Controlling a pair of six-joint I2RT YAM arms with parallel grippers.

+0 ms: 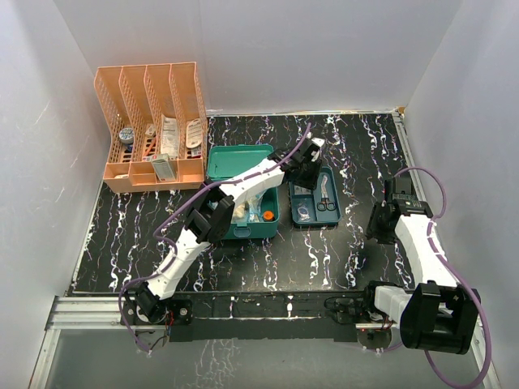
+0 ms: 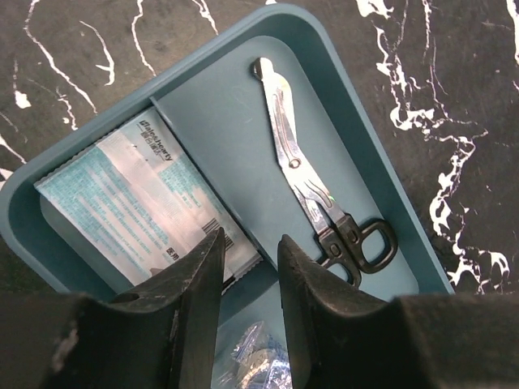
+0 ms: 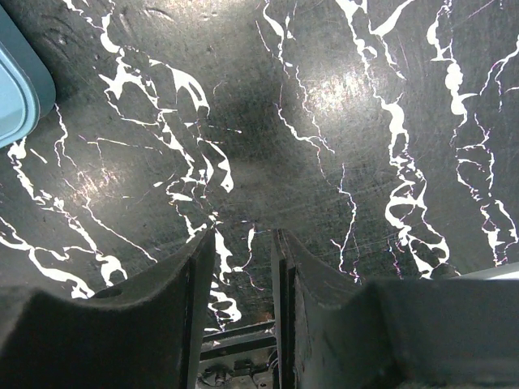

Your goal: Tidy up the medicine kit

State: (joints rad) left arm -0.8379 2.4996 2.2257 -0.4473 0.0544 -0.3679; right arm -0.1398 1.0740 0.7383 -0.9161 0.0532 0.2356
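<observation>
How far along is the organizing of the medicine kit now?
Done: scissors and a packet lie in separate compartments of the insert tray, beside the open box. In hand: nothing; the left jaws hover empty over the tray. Left, probably: items in the orange rack, tray back inside, lid shut.

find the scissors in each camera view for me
top external: scissors in the right half of the insert tray, just right of centre
left wrist: scissors centre right, handles lower right
right wrist: not in it
shared landmark: the insert tray under them, in top and left wrist views
</observation>
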